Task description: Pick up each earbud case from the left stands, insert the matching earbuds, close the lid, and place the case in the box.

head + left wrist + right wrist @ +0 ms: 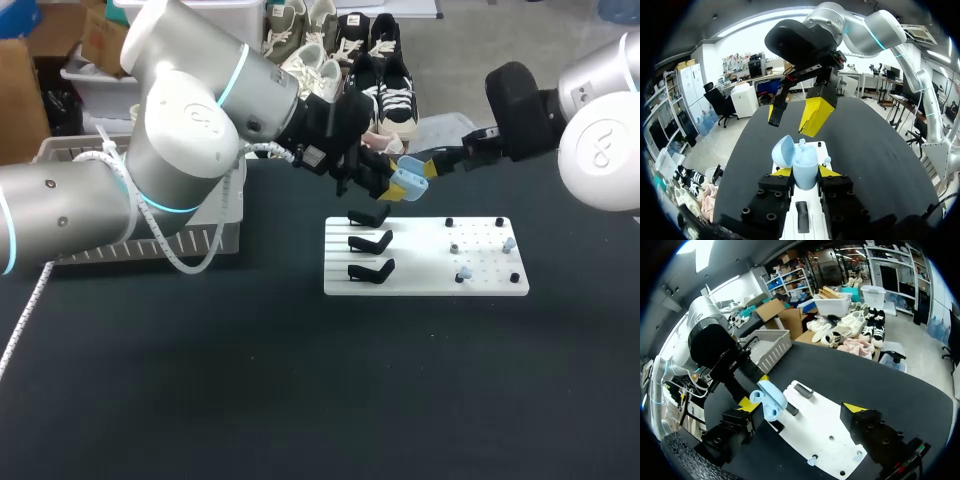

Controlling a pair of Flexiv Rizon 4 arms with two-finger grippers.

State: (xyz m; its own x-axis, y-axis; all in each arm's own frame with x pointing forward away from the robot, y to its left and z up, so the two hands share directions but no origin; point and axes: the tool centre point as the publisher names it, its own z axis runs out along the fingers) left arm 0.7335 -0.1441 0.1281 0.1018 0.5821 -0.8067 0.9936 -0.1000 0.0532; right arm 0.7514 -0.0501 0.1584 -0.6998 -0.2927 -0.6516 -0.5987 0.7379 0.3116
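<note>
Left pincer grips open blue case — contact plain (wrist view only).

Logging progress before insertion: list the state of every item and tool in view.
earbud case: lid open, gripped from both sides above the white board.
left tool: shut on the earbud case.
right tool: open, empty, close to the case.
black stands: all three empty.
blue earbuds: on the board, not in the case.
</note>
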